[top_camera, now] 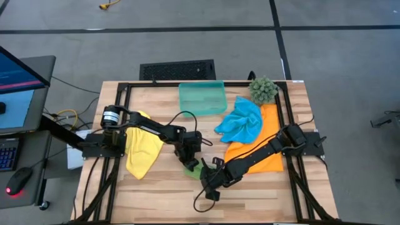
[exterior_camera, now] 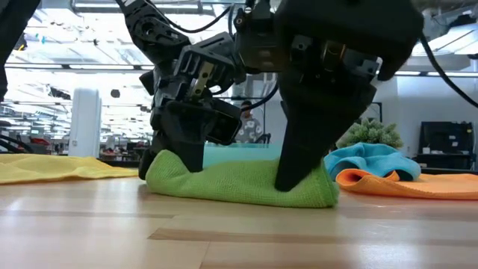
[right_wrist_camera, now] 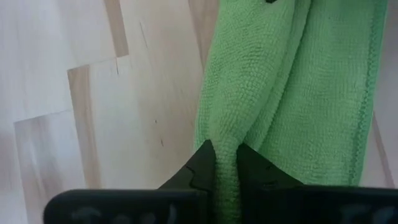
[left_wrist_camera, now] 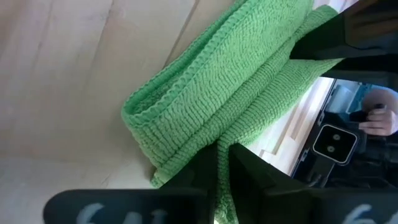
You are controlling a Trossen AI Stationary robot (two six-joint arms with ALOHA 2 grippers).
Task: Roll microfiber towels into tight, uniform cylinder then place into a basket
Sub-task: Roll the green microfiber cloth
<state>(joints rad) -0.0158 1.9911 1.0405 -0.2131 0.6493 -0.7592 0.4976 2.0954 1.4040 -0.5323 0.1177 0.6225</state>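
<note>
Low view has both grippers planted on the rolled green towel mid-table, left gripper at one end, right gripper at the other. Both wrist views show jaws nearly closed, each pinching a fold of green cloth. Bare wood on the near side leaves room; yellow towel, blue towel, orange towel and basket sit farther off.
</note>
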